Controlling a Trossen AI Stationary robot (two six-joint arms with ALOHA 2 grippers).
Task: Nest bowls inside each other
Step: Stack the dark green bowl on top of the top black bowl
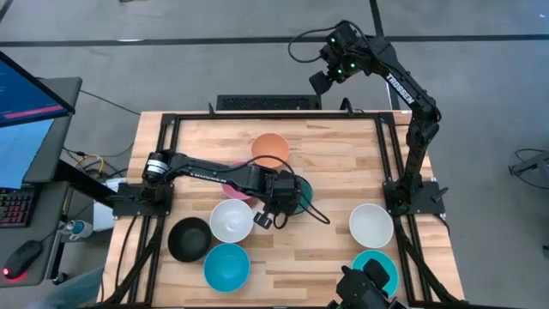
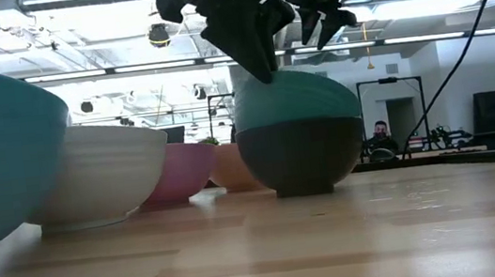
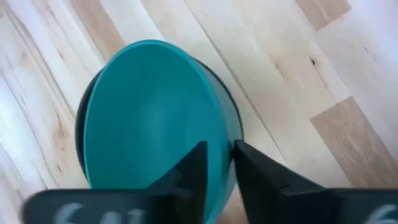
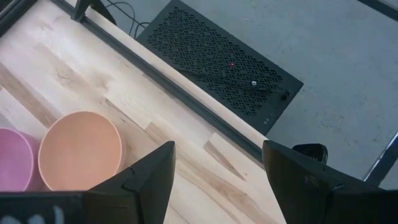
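1. Wooden table [image 1: 334, 163] with a black frame around it, grey floor behind, a monitor off to the left side.
2. Left gripper [image 1: 273, 213] is over the middle of the table, fingers straddling the rim of a turquoise bowl [image 3: 155, 112], one inside and one outside (can't tell if they actually pinch it).
3. That turquoise bowl sits tilted inside a dark grey bowl [image 2: 302, 155].
4. Right gripper [image 1: 330, 73] hangs up past the far edge of the table, fingers spread wide, holding nothing.
5. Orange bowl [image 1: 270, 148] and pink bowl [image 4: 12, 158] sit side by side behind the stack.
6. White bowl [image 1: 232, 220], black bowl [image 1: 189, 239] and another turquoise bowl [image 1: 226, 266] are clustered front left.
7. Second white bowl [image 1: 371, 224] sits front right.
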